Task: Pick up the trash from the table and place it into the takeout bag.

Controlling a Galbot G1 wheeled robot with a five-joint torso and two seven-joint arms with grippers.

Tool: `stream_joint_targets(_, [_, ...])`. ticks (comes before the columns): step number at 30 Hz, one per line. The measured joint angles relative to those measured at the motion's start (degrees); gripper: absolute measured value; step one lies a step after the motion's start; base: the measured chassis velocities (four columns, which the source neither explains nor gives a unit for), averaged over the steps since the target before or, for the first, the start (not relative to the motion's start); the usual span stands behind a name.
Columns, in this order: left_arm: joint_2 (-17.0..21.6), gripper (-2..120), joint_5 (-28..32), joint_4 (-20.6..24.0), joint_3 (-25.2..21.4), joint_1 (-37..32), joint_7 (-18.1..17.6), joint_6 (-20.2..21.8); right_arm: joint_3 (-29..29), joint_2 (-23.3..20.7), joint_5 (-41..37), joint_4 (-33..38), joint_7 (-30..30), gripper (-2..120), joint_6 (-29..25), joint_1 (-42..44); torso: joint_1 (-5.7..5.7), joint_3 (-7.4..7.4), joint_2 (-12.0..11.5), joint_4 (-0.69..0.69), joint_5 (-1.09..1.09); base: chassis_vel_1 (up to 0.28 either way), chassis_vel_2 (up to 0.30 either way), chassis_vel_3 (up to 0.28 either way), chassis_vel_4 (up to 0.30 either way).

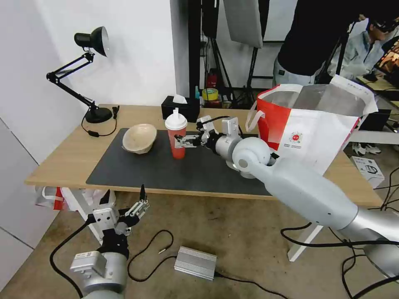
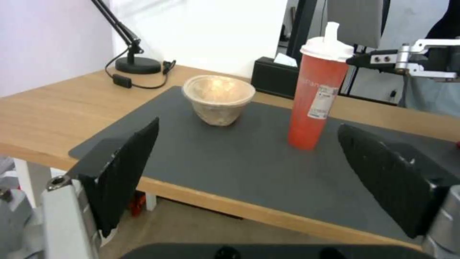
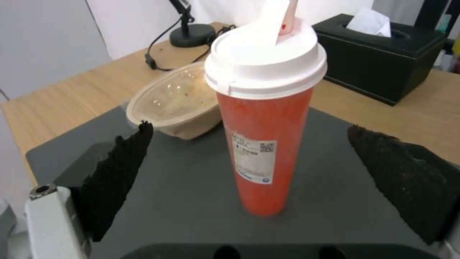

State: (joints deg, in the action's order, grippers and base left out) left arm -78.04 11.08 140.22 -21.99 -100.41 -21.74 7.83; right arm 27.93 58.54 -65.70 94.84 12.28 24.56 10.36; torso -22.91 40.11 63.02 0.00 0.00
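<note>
right pincer (image 1: 179, 141): my fingers spread wide, grasping nothing, level with the upper part of the red cup (image 1: 176, 139) | cup: stands upright on the grey mat of the worktop (image 1: 62, 160), long axis vertical, straight ahead between my fingers, not yet touched | left pincer (image 1: 124, 198): released, low before the worktop edge, farther away | takeout bag (image 1: 316, 124): on my right side

Tall red drink cup (image 1: 176, 137) with white dome lid, upright on dark grey mat (image 1: 166, 170), beige paper bowl (image 1: 139, 138) upright beside it, red-and-white takeout bag (image 1: 311, 124) standing open on table (image 1: 66, 153).
</note>
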Motion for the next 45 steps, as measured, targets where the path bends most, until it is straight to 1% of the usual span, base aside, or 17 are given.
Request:
stream_joint_targets(18, [-0.3,100,0.0,0.2,0.2,0.2,0.0,0.0,0.6,1.0,0.1,-1.7,0.1,100,0.5,-0.9,0.0,0.0,0.0,0.0,0.0,0.0,0.0,0.0,0.0])
stream_joint_targets(45, [-0.2,100,0.2,-0.5,0.6,0.6,0.0,0.0,2.0,4.9,0.8,-9.3,-2.0,100,0.5,-3.3,0.0,0.0,0.0,0.0,0.0,0.0,0.0,0.0,0.0])
